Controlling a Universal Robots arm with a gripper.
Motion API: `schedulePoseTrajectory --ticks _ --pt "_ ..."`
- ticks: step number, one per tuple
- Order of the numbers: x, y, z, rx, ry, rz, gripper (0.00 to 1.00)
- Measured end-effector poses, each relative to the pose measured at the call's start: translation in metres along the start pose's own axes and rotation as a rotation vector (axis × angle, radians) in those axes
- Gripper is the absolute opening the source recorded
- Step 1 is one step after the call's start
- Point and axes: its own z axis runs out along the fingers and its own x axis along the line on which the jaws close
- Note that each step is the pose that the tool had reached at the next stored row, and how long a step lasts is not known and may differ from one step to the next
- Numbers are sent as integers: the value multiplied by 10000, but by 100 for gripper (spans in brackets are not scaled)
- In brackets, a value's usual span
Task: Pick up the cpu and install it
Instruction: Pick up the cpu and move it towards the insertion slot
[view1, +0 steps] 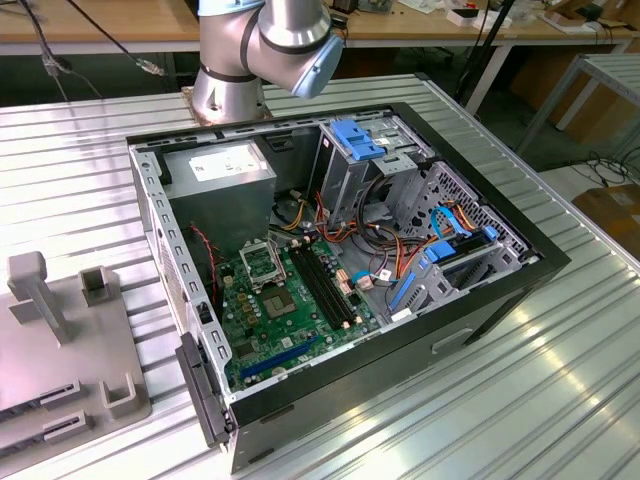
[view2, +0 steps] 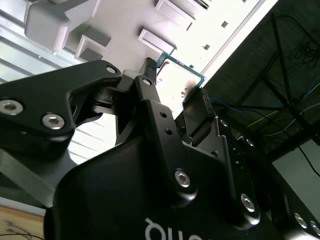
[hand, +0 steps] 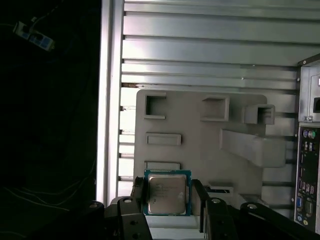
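On the exterior view's left you have the grey tray (view1: 60, 340) with its upright posts, lying on the ribbed metal table (view1: 540, 400). Just beside it, toward the middle, the computer case (view1: 520, 265) lies open with its inside showing. Going across the case toward the exterior view's right, you meet:

- the grey power box (view1: 222, 175) in the far corner
- the green board (view1: 290, 320) on the floor of the case, with the square metal-framed socket (view1: 262, 265) near the power box, its centre dark
- the long black memory slots (view1: 325, 285)
- the drive cage (view1: 365, 160) with its blue clips, and a tangle of coloured cables (view1: 400, 255)

The arm (view1: 265, 45) rises from the table at the far side of the case.

In the first wrist view your gripper (hand: 169, 197) has the cpu (hand: 167, 192) between its two black fingers (hand: 138, 190). One finger presses against each opposite edge, so they are clenched on it. The cpu sits flat, its silver-grey top facing the camera and its green rim showing round it. Behind it you see the tray and the ribbed table. You cannot tell how far above the tray it is. In the second wrist view the cpu spans the gap between the fingertips, with the tray beyond.
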Motion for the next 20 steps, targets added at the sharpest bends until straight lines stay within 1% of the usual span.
schedulePoseTrajectory --ticks 1,2,14,20 --pt "1 1 -62 0 1 0 47" --pt "1 2 -81 0 1 0 47" --pt "0 3 -154 0 4 0 47" --pt "-1 4 -216 0 3 -1 47"
